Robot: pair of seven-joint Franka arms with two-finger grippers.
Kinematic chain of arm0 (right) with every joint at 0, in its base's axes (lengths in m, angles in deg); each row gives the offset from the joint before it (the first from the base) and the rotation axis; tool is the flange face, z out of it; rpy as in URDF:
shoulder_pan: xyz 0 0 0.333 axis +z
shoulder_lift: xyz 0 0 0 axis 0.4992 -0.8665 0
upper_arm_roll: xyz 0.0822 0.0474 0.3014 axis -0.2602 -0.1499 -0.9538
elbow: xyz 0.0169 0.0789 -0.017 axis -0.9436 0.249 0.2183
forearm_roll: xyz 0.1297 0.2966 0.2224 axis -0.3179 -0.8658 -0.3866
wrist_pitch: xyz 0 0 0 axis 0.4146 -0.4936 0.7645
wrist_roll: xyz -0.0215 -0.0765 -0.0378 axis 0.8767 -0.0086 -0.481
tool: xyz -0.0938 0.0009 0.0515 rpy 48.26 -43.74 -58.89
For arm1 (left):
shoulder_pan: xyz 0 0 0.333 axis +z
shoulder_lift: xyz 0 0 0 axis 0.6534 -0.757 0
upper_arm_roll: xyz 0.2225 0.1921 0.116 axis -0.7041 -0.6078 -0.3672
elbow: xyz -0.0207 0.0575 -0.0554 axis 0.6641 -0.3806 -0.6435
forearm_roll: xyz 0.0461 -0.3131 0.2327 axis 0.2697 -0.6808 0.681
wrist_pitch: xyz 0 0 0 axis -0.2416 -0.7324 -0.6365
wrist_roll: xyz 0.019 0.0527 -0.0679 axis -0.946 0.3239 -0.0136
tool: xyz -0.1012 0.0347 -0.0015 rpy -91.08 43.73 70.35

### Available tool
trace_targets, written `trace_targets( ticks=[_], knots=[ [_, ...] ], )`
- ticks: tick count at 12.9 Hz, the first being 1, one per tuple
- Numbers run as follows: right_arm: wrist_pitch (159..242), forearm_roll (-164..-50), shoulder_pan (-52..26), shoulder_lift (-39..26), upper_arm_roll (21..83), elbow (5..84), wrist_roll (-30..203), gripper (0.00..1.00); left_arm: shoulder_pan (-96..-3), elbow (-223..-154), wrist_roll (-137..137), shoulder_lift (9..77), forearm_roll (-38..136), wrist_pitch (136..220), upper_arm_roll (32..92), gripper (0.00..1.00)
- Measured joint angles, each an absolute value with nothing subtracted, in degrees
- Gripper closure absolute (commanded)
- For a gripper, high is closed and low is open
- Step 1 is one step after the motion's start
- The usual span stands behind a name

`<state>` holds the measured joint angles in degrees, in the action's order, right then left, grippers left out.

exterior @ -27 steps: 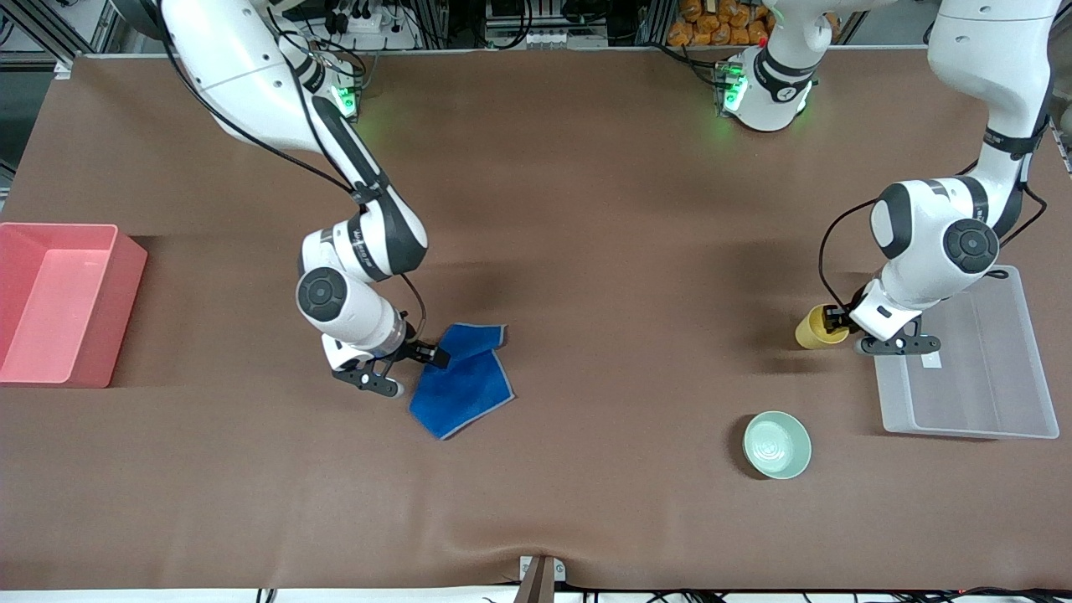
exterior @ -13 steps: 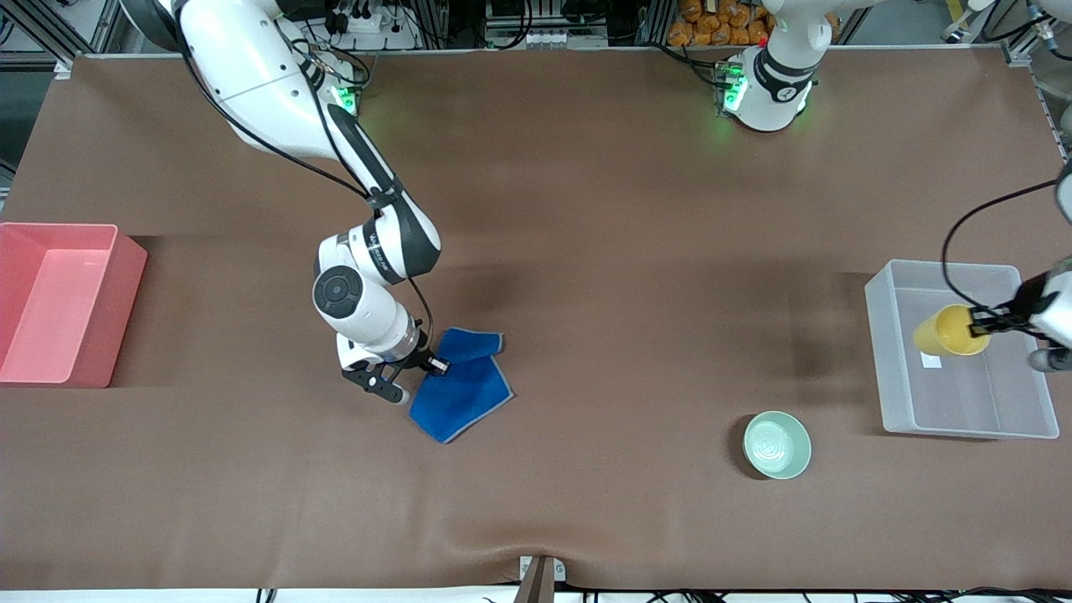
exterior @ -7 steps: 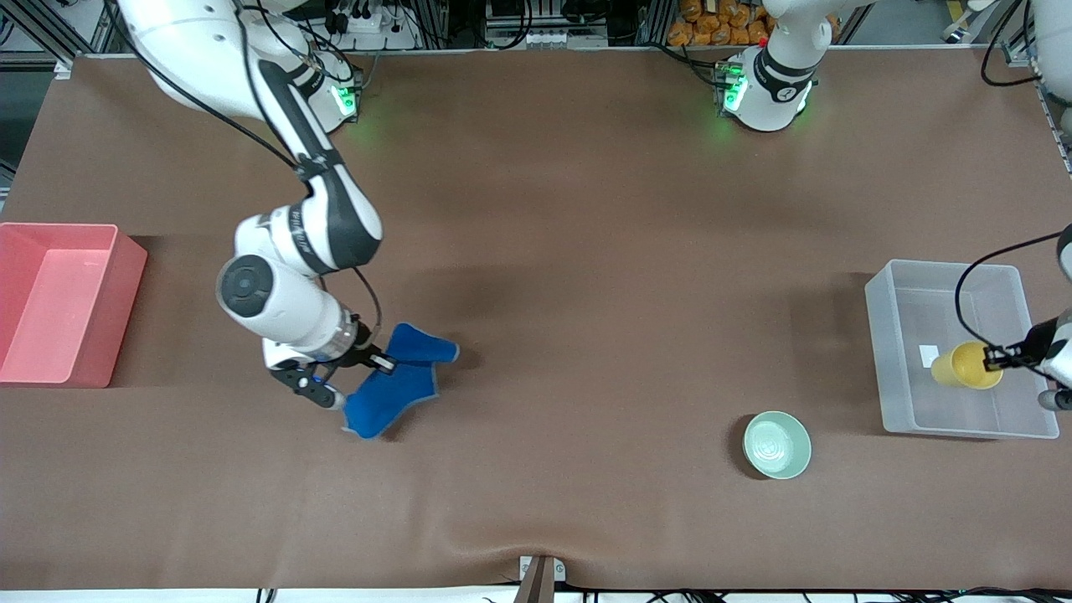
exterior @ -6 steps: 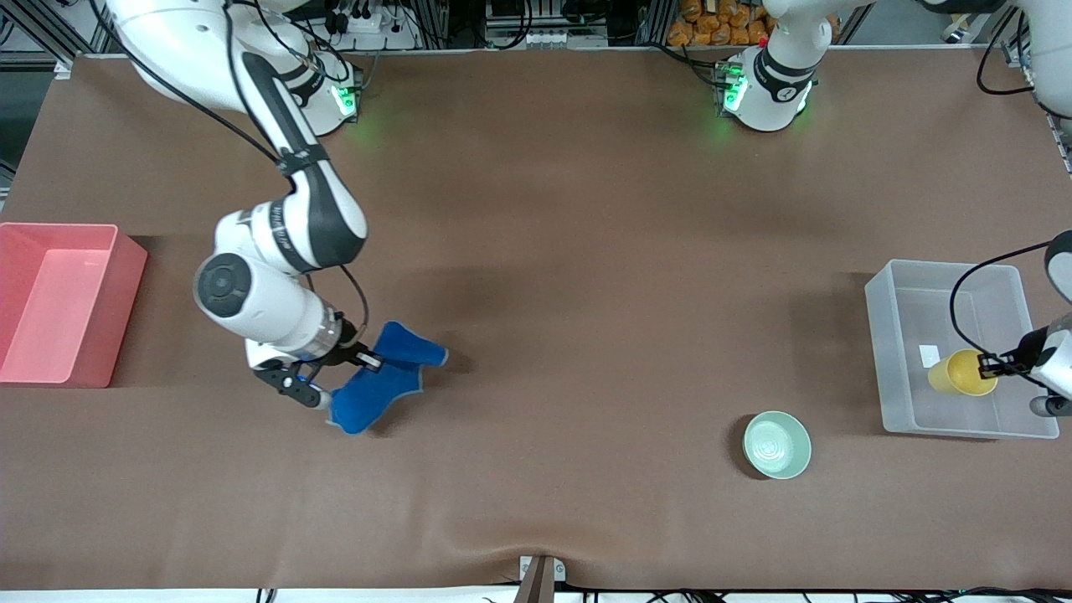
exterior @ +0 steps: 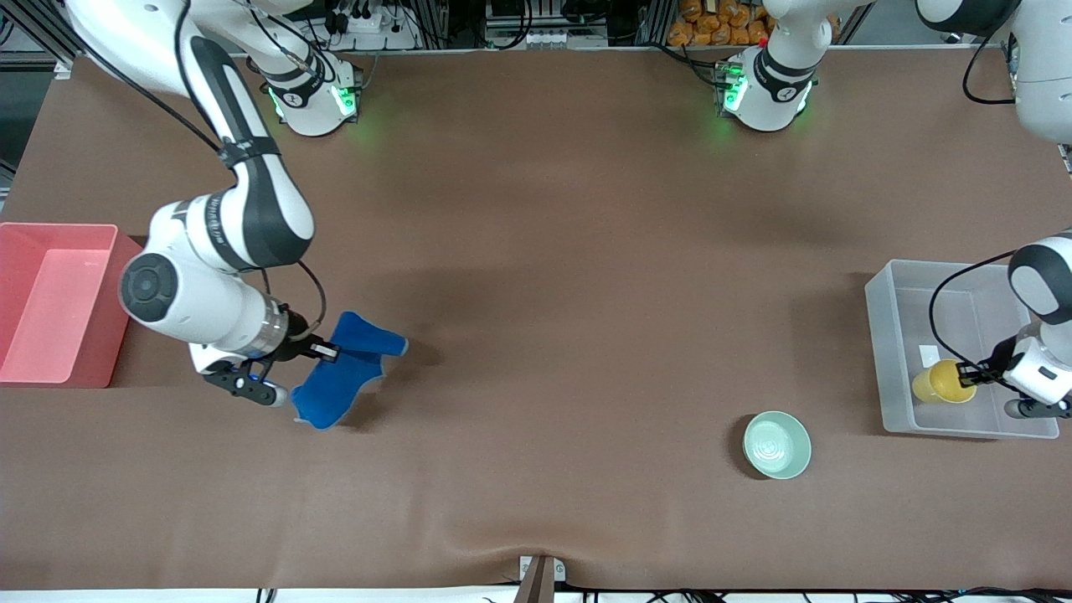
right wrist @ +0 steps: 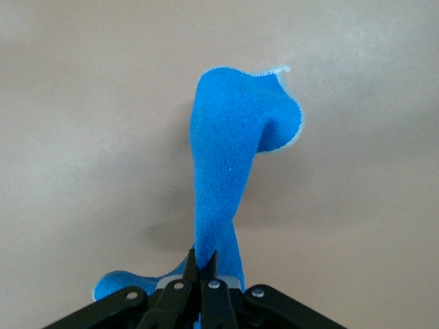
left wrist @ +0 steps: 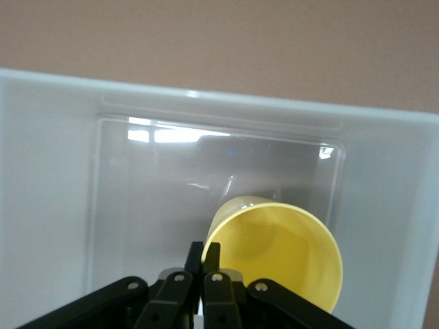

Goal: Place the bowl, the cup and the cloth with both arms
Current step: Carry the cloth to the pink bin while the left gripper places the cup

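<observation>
Right tool (exterior: 325,352) pinched shut on cloth (exterior: 343,381), now hanging clear of table (exterior: 553,251), carried from mid-table toward red bin (exterior: 50,301) at right arm's end; not yet over bin.

Left tool (exterior: 971,374) clamped on rim of cup (exterior: 938,383), cup moved from table into clear bin (exterior: 888,352), sunk low inside, release likely next.

Bowl (exterior: 776,445) unmoved on table, nearer front camera than clear bin, untouched; judged last item left for left arm.

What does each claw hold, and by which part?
Left claw grips the cup by its rim, in the clear bin. Right claw pinches the cloth at its edge.
</observation>
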<state>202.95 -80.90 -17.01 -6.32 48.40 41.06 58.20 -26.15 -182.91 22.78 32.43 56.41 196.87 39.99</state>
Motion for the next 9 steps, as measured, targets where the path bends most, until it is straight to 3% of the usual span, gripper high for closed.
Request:
trace_targets(
  ticks=[2,4,6,9],
  knots=[
    [199.1,-80.4,-18.6,-5.0,48.5,41.2,62.7,1.00,-26.2,-183.5,22.8,32.4,55.1,197.8,40.3,1.00],
    [193.5,-77.5,-20.2,-2.5,48.8,42.2,64.3,1.00,-26.1,-183.5,23.7,32.4,54.7,198.1,40.3,0.50],
    [189.1,-75.9,-21.5,0.8,48.9,43.9,65.8,1.00,-26.0,-183.3,24.7,32.4,54.7,198.3,40.2,0.28],
    [181.7,-71.6,-22.5,4.4,49.1,44.9,66.4,1.00,-25.9,-182.5,25.6,33.4,54.7,197.7,40.1,0.23]
  ],
)
